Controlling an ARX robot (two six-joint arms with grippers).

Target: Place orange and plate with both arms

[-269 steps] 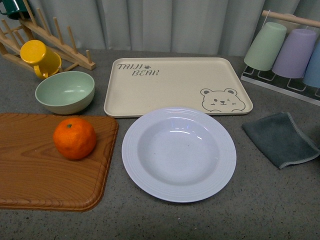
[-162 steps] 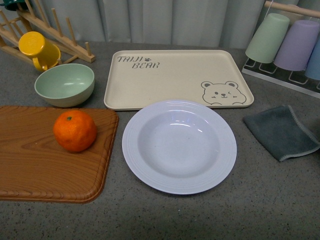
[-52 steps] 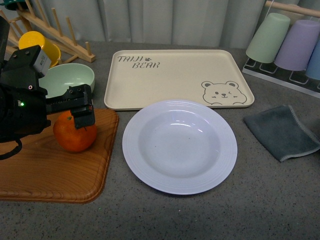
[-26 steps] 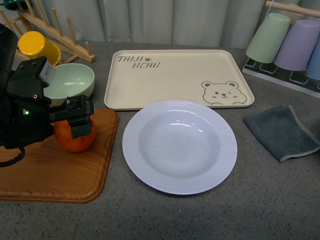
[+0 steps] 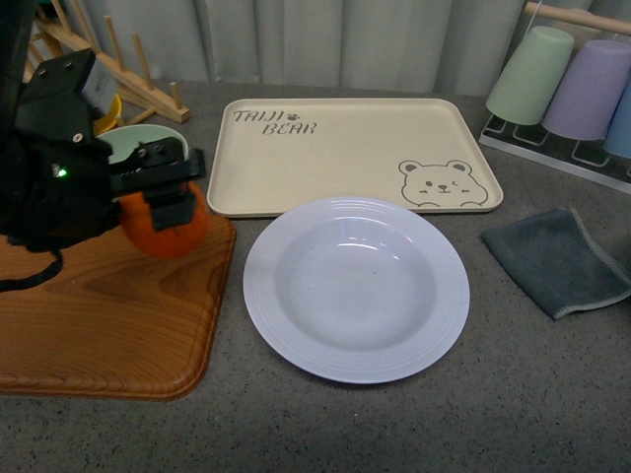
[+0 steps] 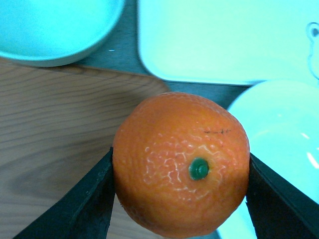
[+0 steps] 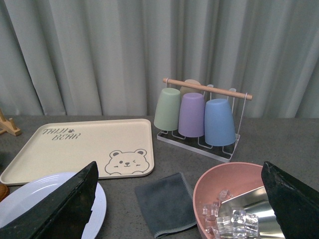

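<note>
Front view: my left gripper (image 5: 166, 209) is clamped on the orange (image 5: 179, 236), and this is the change that matters. Half a second ago the fruit sat low on the wooden board (image 5: 99, 315). Now it shows higher in the frame and closer to the board's corner by the plate (image 5: 296, 340), so I judge it has been lifted clear. The plate has not moved; it lies empty on the bench (image 5: 532, 394), touching the front edge of the bear tray (image 5: 345, 148). The green bowl (image 5: 148, 144) is mostly hidden behind the arm. My right arm is not in this view.

Left wrist view: both black fingers (image 6: 84, 199) press the sides of the orange, stem dot facing the camera. Below it I see the board's rounded corner, a strip of bench, and the plate's rim just beside the fruit. The grip looks centred and even, so I expect little risk of a roll, though glossy skin can slip if the squeeze eases.

Right wrist view: the right gripper (image 7: 178, 199) is spread wide and holds nothing, hanging well above the bench. The plate shows at the lower corner, with a grey cloth (image 7: 164, 201) and a pink bowl of ice (image 7: 219, 191) nearer.

So the pick looks done; carrying the orange and handling the plate remain, and the plate job falls to the idle right arm.
</note>
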